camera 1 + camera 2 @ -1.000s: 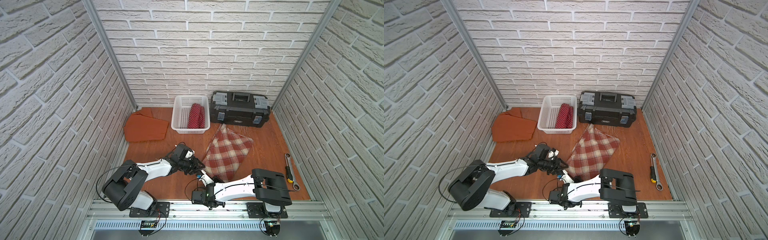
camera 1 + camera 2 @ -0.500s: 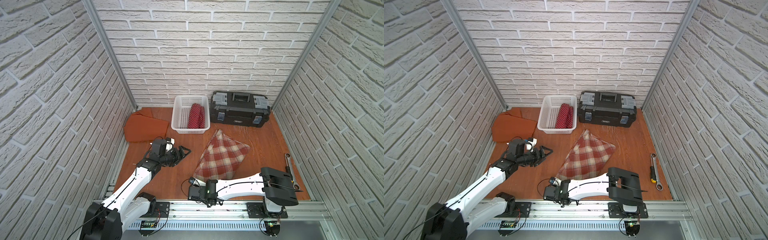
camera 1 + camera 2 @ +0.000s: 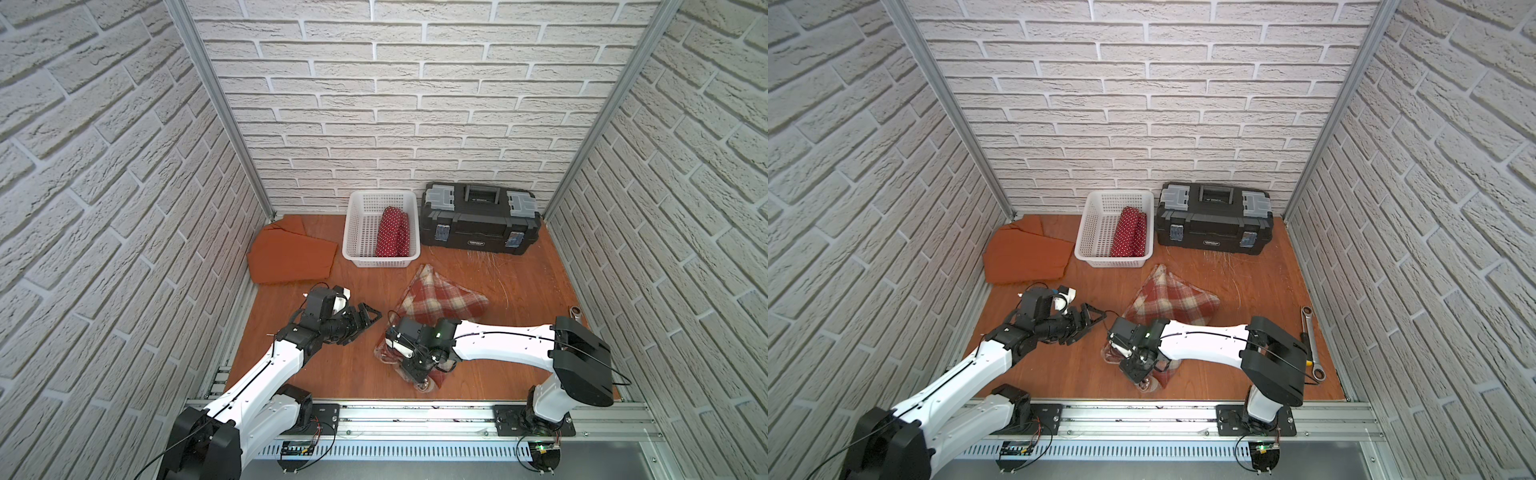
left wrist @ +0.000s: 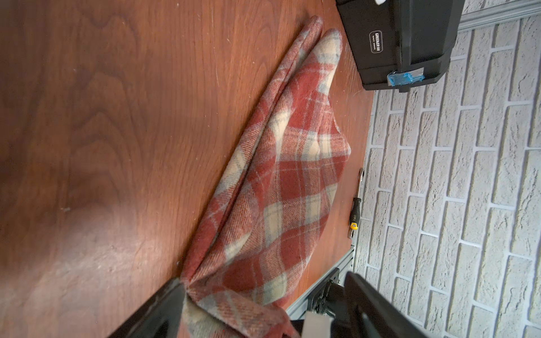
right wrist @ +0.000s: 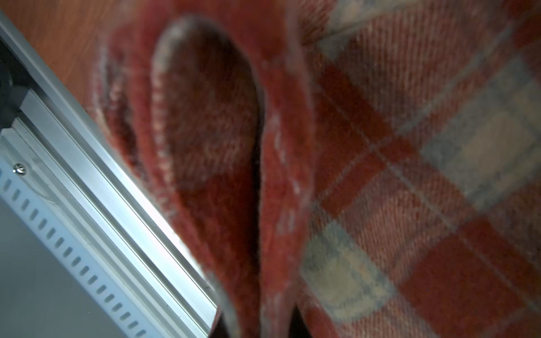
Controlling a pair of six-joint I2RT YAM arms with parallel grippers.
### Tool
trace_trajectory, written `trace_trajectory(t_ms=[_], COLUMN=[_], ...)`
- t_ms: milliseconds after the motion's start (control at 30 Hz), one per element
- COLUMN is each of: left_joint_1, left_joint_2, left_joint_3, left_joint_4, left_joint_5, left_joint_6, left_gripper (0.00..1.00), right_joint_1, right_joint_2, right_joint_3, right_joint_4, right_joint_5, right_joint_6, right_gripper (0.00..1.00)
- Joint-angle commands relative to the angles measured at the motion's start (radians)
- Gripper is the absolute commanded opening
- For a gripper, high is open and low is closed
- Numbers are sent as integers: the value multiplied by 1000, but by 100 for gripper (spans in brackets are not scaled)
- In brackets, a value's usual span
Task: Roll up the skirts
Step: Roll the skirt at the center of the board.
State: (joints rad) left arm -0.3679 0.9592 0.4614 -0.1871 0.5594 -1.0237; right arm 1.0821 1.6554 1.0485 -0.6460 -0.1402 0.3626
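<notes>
i judge the plaid skirt soft, light and floppy: right jaws clenched on its bunched near end, left jaws released, so i'd pinch the thick folded edge.

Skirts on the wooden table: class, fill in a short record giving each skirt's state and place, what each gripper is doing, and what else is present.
done: polka-dot skirt, rolled, lying in the white mesh basket
in progress: plaid skirt, far part spread on the wooden table, near end bunched
not started: orange skirt, mostly flat, beside the basket
right gripper: shut on the plaid skirt's near end
left gripper: open, empty, apart from the plaid skirt
other: black toolbox, ratchet wrench
</notes>
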Motion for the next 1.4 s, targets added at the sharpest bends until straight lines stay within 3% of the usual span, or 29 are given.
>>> trace_trajectory(t_ms=[0, 67, 400, 533, 1033, 1133, 1233, 1300, 1367], left_joint_1=[-5, -5, -17, -50, -113, -157, -209, -233, -254], left_joint_2=[-12, -18, -48, -45, -219, -271, -316, -335, -330], left_joint_3=[-23, -32, -98, -96, -147, -168, -187, -198, -206], left_joint_4=[20, 18, 74, 82, 5, 0, -1, 1, 24], left_joint_5=[-14, -18, -17, -26, -93, -121, -145, -166, -177], left_joint_6=[20, 20, -19, -19, -34, -59, -75, -81, -81], left_gripper=[89, 89, 89, 90, 87, 82, 69, 57, 35], right_joint_1=[-37, -53, -109, -122, -178, -179, -180, -186, -195], right_joint_2=[-8, -14, -30, -40, -11, 33, 60, 72, 73], right_joint_3=[-21, -21, -1, 6, 11, 19, 10, 8, 7], right_joint_4=[27, 31, 26, 3, 19, 28, 48, 51, 56], right_joint_5=[-64, -69, -57, 17, 100, 97, 129, 165, 202], right_joint_6=[-40, -49, -85, -102, -139, -139, -138, -142, -143], right_gripper=[14, 23, 40, 46, 48, 47, 46, 46, 46])
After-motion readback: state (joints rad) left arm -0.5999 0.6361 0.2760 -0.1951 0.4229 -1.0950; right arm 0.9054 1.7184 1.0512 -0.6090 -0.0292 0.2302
